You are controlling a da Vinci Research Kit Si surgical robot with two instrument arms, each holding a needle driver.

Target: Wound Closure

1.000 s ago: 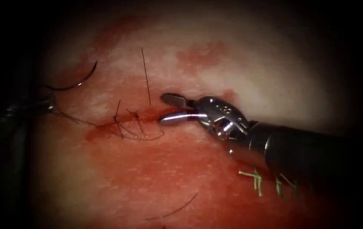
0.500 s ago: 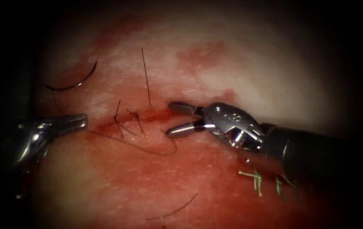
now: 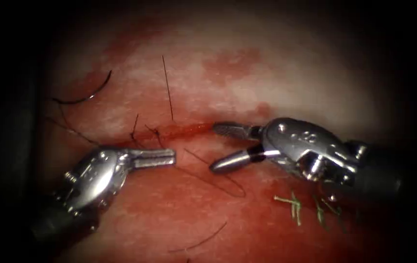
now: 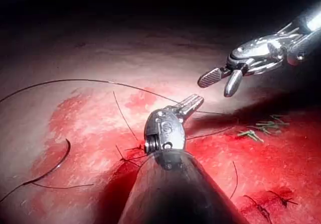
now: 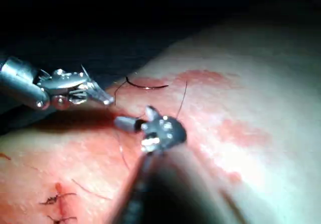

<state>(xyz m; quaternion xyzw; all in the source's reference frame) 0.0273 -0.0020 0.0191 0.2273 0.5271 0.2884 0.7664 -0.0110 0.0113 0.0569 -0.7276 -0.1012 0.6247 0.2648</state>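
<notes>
My left tool lies just below the cut, jaws shut on the dark thread. From there the thread sags in a slack loop toward the right tool. The right tool faces it from the right with its jaws open and nothing between them. The curved needle lies free on the tissue's surface at the upper left, held by neither tool. In the left wrist view I see the left tool, the right tool and the needle. The right wrist view shows the right tool and the left tool.
Dark stitches cross the left part of the cut, with a thread tail standing up behind them. Green thread pieces lie under the right tool's shaft. A loose dark strand lies near the front. Red fluid stains the tissue.
The left tool has come from the far left to the middle, carrying the thread, whose slack loop has moved to the right. The right tool backed off to the right, jaws still open.
</notes>
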